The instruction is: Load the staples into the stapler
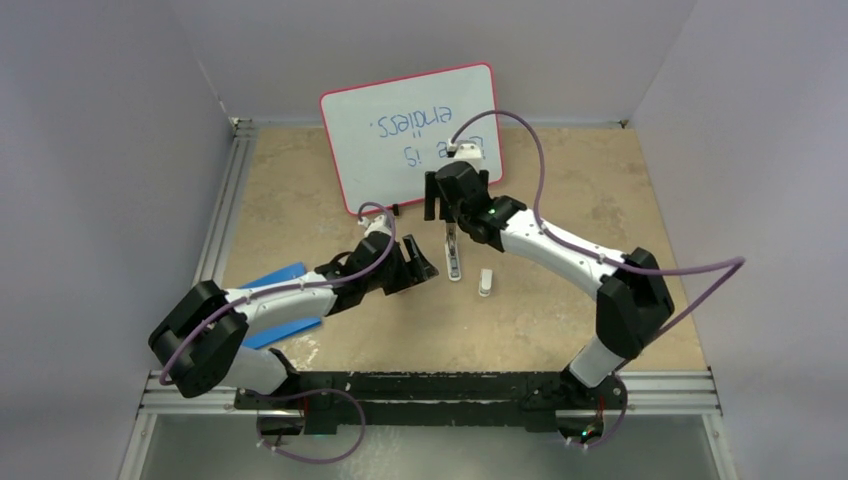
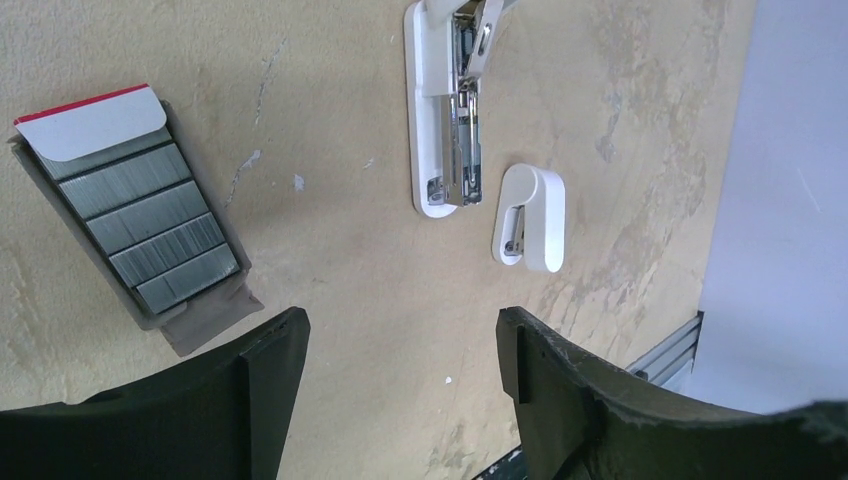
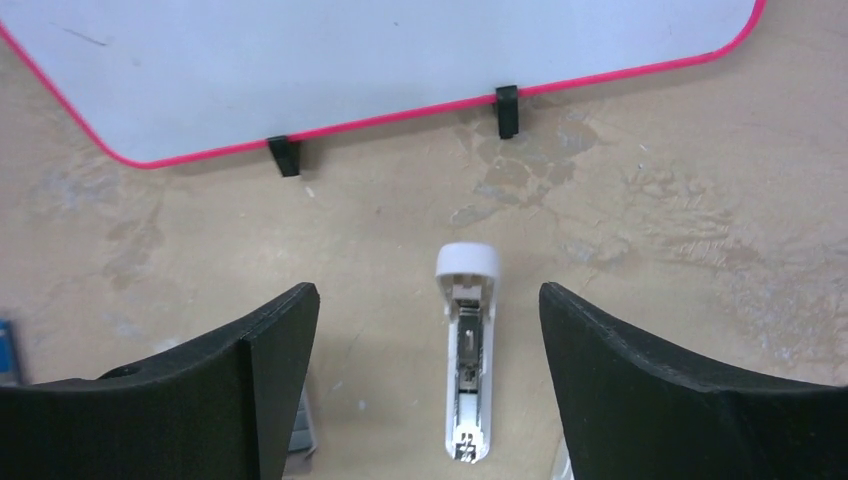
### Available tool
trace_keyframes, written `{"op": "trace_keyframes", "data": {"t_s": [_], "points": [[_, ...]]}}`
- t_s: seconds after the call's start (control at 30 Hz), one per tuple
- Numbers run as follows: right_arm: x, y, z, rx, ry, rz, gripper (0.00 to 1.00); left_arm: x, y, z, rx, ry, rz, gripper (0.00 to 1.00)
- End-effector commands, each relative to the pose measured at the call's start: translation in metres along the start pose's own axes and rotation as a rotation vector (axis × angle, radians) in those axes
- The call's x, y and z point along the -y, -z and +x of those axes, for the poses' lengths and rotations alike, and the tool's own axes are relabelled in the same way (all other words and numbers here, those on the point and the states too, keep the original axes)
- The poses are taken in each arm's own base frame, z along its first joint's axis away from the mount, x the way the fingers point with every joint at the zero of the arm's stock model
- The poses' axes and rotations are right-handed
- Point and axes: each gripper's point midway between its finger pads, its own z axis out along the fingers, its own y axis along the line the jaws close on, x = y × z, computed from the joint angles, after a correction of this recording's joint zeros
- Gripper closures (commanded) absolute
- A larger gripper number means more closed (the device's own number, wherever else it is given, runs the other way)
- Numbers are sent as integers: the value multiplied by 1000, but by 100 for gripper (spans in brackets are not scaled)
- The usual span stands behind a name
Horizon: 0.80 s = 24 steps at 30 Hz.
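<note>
Right claw (image 3: 428,305) is spread wide and empty, held above the stapler (image 3: 468,370), which lies open between its fingers with the metal channel up, touching neither finger. A whiteboard (image 3: 350,60) stands just beyond the stapler. Left claw (image 2: 400,338) is also spread and empty. The staples (image 2: 140,215) lie in rows ahead-left of it, the stapler ahead, and a stubby white piece (image 2: 530,220) just beside the stapler's near end.

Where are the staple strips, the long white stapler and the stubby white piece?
Silvery-grey staple strips (image 2: 150,218): left wrist view, middle strip.
Slim white plastic stapler (image 2: 437,120): left wrist view, white base.
Stubby white plastic piece (image 2: 540,200): left wrist view, white shell.
</note>
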Motion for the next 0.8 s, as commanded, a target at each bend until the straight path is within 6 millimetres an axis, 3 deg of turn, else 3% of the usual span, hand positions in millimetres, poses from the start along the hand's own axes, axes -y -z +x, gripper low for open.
{"op": "trace_keyframes", "data": {"t_s": [0.0, 0.2, 0.33, 0.6, 0.77], "points": [[7, -17, -12, 4, 20, 40, 19, 3, 4, 0, -11, -5, 32, 31], [12, -33, 1, -41, 34, 68, 26, 2, 1, 3, -27, 9, 32, 32], [15, -40, 7, -68, 26, 67, 38, 3, -1, 7, -56, 10, 41, 32], [18, -41, 20, -99, 28, 59, 48, 7, -8, 11, -105, -4, 61, 33], [20, -44, 27, -115, 32, 59, 52, 8, -14, 14, -125, -10, 63, 40]]}}
